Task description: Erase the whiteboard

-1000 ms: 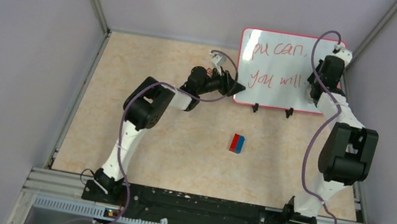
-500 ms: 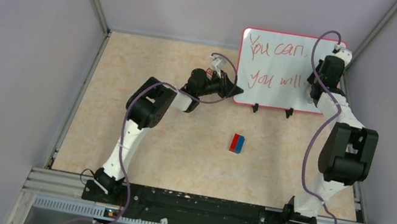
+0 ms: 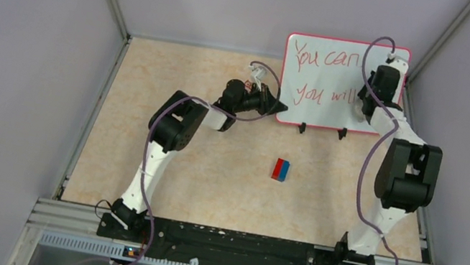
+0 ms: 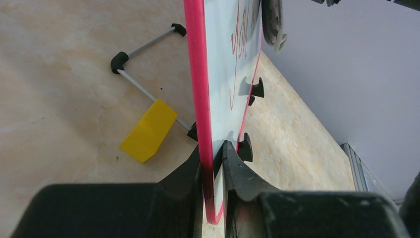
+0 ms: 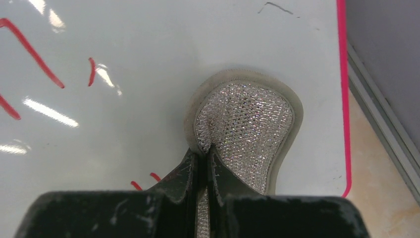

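Gripping the whiteboard by its pink edge, left end effector clamped tight. Against the board face, silvery pad pinched in right end effector.

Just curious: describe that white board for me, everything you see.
The whiteboard is glossy white, thin pink-red frame, rounded corners, upright on two black feet, far right on the table. Red handwriting reads "You can", "You will". The left claw pinches its lower left edge; the right claw presses a silvery pad against its face.
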`<act>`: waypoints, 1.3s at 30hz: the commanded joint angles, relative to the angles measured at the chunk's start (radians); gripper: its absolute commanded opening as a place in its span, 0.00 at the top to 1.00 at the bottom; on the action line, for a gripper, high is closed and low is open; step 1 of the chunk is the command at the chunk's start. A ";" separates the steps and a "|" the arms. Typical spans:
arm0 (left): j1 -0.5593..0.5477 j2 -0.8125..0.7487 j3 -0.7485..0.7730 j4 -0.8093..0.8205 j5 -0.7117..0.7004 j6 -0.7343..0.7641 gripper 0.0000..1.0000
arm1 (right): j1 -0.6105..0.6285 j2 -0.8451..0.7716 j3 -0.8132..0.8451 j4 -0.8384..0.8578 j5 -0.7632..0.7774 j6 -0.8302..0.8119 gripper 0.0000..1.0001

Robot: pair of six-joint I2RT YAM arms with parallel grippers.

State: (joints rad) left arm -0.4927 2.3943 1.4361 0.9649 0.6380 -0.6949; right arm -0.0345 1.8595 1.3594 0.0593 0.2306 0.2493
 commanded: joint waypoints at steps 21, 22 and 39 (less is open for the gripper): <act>0.037 -0.023 -0.018 -0.066 -0.092 0.085 1.00 | -0.037 0.047 -0.022 -0.007 -0.062 0.224 1.00; 0.039 -0.023 -0.018 -0.065 -0.092 0.083 1.00 | -0.038 0.055 -0.013 -0.033 -0.042 0.227 1.00; 0.040 -0.023 -0.026 -0.054 -0.087 0.075 1.00 | 0.095 0.070 0.029 0.058 -0.221 0.132 1.00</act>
State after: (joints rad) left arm -0.4900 2.3928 1.4418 0.9508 0.6327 -0.7177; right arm -0.0471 1.8923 1.3495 0.0898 0.1524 0.4393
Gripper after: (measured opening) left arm 0.194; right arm 0.024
